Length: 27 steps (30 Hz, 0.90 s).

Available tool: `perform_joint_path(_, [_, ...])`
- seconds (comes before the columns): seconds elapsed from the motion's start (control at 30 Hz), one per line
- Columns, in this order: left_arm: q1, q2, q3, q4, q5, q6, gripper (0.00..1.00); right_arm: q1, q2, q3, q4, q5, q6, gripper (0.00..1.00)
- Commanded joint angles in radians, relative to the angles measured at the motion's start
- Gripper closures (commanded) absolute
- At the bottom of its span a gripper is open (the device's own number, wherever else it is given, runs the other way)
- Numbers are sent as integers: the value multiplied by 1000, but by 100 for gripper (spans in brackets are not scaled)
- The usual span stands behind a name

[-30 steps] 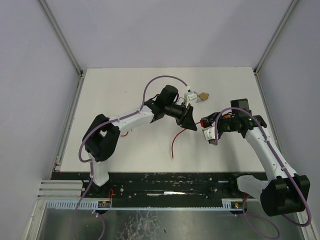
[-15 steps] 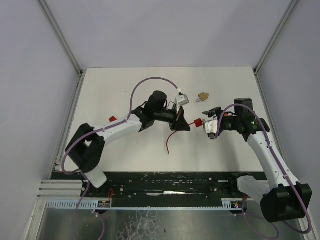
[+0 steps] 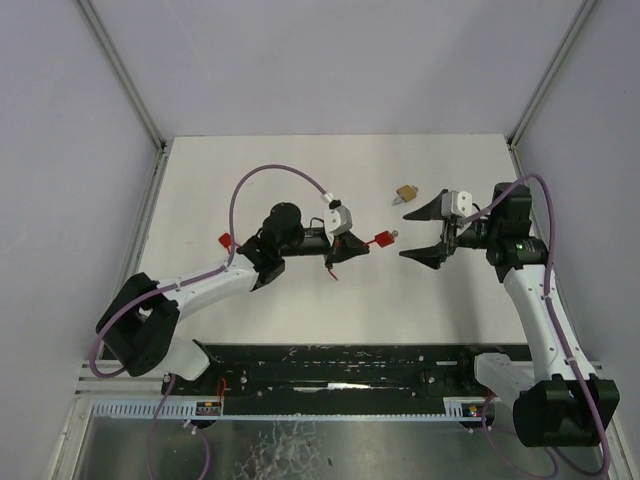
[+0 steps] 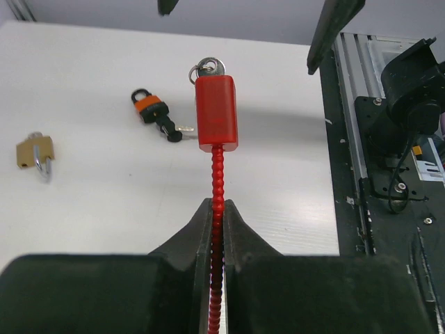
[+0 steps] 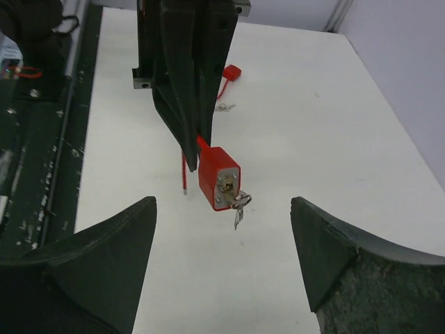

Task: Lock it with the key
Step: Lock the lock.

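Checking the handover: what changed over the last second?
The left hand closed on the cable of the red lock and pulled back left. The right hand opened wide and drew back right, clear of the lock. The brass padlock stayed put.

Left arm (image 3: 205, 285) and right arm (image 3: 535, 310): white link shells, chunky black joint housings, black bases. A purple cable (image 3: 270, 172) loops off the left arm, and another purple cable (image 3: 546, 215) off the right. Fingers (image 4: 195, 240) are matte black and wedge-shaped, tapering to tips; the right pair (image 5: 104, 243) is the same, slightly rough-textured.
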Motion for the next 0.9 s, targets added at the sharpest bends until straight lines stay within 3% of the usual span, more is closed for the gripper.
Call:
perform_joint_path(0.0, [-3,-44,-65,253,8,60,99,-6,41,-1,105,-119,206,16])
perform_joint_path(0.47, [-12,-18,-62,277,115,41,99,51,111,20,-12,-109,109,17])
perform_joint_path(0.7, [-22,-4,-46,254,106,41,99,100,116,24,-25,-93,101,24])
perform_joint_path(0.87, [-22,2,-34,231,94,46,99,119,120,30,-26,-81,110,36])
